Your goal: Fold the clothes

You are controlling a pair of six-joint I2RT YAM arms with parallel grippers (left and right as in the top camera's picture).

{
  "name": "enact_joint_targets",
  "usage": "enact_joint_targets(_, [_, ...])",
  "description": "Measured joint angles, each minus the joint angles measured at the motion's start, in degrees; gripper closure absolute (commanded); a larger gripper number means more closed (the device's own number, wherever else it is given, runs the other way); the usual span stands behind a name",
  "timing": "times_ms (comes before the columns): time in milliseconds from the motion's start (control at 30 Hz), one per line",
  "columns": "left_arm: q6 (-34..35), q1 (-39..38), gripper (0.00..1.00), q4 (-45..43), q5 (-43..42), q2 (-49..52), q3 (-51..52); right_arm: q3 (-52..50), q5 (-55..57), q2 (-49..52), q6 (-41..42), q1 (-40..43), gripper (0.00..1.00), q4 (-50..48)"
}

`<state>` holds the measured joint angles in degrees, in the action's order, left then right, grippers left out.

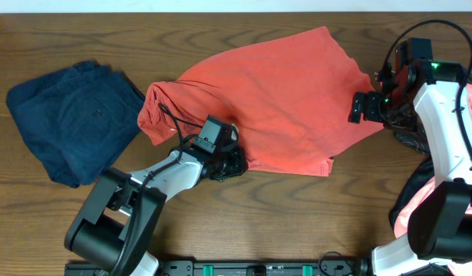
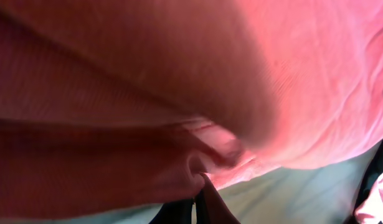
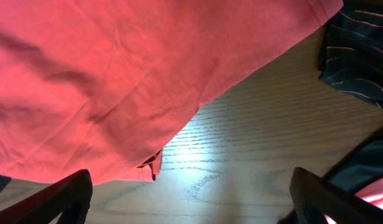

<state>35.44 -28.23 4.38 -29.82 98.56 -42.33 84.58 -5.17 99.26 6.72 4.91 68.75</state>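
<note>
My left pincer [image 1: 234,161] is clamped on the near hem of the orange-red T-shirt [image 1: 282,84], which stretches far-right toward my right pincer [image 1: 360,107], gaping open beside its right edge.

There are 1 orange-red T-shirt [image 1: 282,100], 1 navy garment [image 1: 70,119], 1 black-patterned piece [image 3: 359,56] and 2 arms [image 1: 170,172] [image 1: 443,123].

Orange-red T-shirt [image 1: 282,100] is lying rumpled mid-table, left end bunching; navy garment [image 1: 70,119] lying folded far left; dark striped piece [image 3: 359,50] possibly crumpled right.
</note>
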Motion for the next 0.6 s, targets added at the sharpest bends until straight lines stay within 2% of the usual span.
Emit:
enact_joint_targets(133, [-2.2, 2.9, 0.94, 5.4, -0.7, -1.2, -0.1, 0.0, 0.0, 0.0, 0.0, 0.0, 0.01, 0.0])
enact_joint_targets(300, [-5.6, 10.6, 0.94, 15.4, 0.7, -4.7, 0.3, 0.0, 0.0, 0.0, 0.0, 0.0, 0.01, 0.0])
enact_joint_targets(433, [-8.0, 18.4, 0.94, 25.8, 8.4, -11.8, 0.7, 0.0, 0.0, 0.0, 0.0, 0.0, 0.01, 0.0])
enact_joint_targets(567, [-8.8, 26.0, 0.94, 29.0, 15.6, -19.7, 0.7, 0.0, 0.0, 0.0, 0.0, 0.0, 0.01, 0.1])
enact_joint_targets(600, [-8.9, 27.2, 0.83, 29.7, 16.6, -21.2, 0.7, 0.0, 0.0, 0.0, 0.0, 0.0, 0.01, 0.3])
